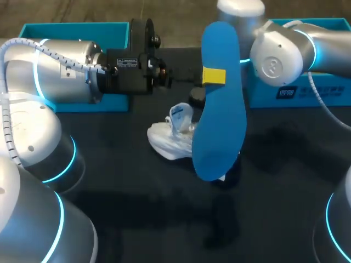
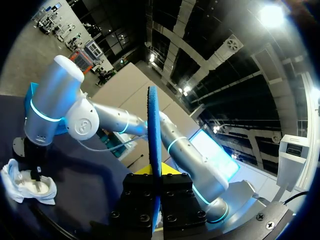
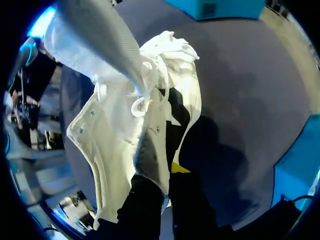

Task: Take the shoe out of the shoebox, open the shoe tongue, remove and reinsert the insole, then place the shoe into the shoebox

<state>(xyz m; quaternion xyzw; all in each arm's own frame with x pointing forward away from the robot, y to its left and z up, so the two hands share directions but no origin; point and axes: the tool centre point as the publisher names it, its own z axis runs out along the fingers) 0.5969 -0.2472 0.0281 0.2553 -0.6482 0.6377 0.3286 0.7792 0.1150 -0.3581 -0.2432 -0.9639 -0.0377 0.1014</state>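
While the dark worktop (image 1: 285, 164) carries everything, the teal shoebox (image 1: 71, 28) lies along its 12 o'clock edge in two open parts, at 11 and at 1 o'clock. It looks like thin card, so I judge it light and easily dented, best taken by a wall.

The white shoe (image 1: 171, 138) lies near the worktop's middle, out of the box. Its upper looks soft and likely to sag, so the firmer collar rim is the place to hold. The right hand (image 3: 167, 175) pinches that rim, with fingers pressed on the fabric from both sides.

The blue insole (image 1: 222, 104) is held raised on edge at 3 o'clock of the shoe, narrower end toward 12. It is probably light, bendy foam that folds under a push, so a grip near the entering end would steer it better. The left hand (image 2: 155, 176) is pressed together on it, nearer its 12 o'clock end.

Loose laces (image 3: 150, 95) could snag.
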